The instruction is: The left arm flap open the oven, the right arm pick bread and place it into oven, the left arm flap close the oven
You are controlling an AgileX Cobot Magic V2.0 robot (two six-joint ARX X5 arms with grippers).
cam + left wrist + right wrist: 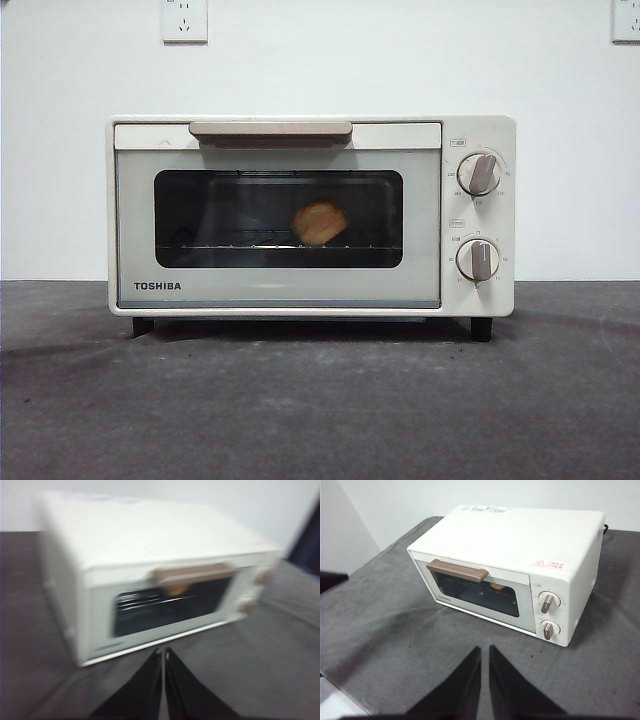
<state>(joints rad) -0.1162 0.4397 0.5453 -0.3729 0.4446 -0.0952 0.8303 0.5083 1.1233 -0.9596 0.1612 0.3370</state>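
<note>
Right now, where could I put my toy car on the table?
The dark grey table is bare in front of the cream-white toaster oven, and on both sides of it. Inside, the golden-brown bread sits behind the shut door.

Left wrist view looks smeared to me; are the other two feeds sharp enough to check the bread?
Left wrist view: motion-blurred, oven edges smeared. Front view: sharp, bread clear through the dark window. Right wrist view: sharp, bread only a sliver behind the handle.
</note>
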